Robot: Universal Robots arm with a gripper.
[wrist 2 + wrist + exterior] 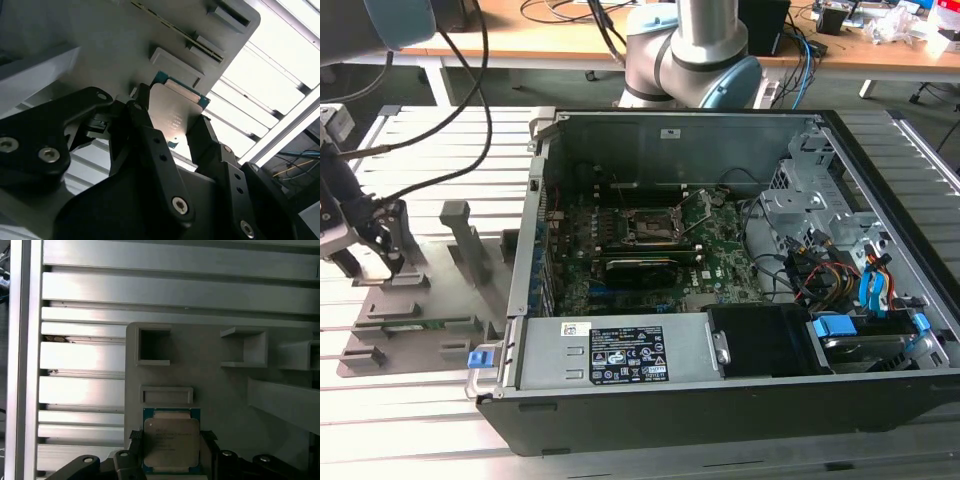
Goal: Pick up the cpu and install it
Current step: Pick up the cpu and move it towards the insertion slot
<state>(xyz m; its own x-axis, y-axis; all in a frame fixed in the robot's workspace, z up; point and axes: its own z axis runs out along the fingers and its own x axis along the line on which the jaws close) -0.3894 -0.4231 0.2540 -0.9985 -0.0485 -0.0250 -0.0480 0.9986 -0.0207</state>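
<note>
- Gripper (380, 245) low over grey holder plate (440, 300) in the exterior view, well apart from open computer case (740, 400).
- Jaws clamped on cpu (171, 440): one black finger against each of two opposite edges, both fingers (136, 440) touching in both wrist views.
- Cpu (176, 112) squarely between the jaws, silvery lid facing the cameras, green board edge poking out past the fingertips in the second wrist view.
- Held up clear of the plate.
- Just ahead of the jaws, beyond the cpu: low rectangular frame (166, 395) moulded into the plate.
- Farther ahead: open square pockets (154, 346) in a row.
- Under the plate and out to one side of the jaws: slatted aluminium table (80, 385).
- Socket (655, 228) on green motherboard (720, 255) inside the case, far from the jaws toward the exterior view's right.
- Black cables (470, 110) looping across above the gripper.
- Arm's grey-and-blue base joint (695, 50) behind the case.
</note>
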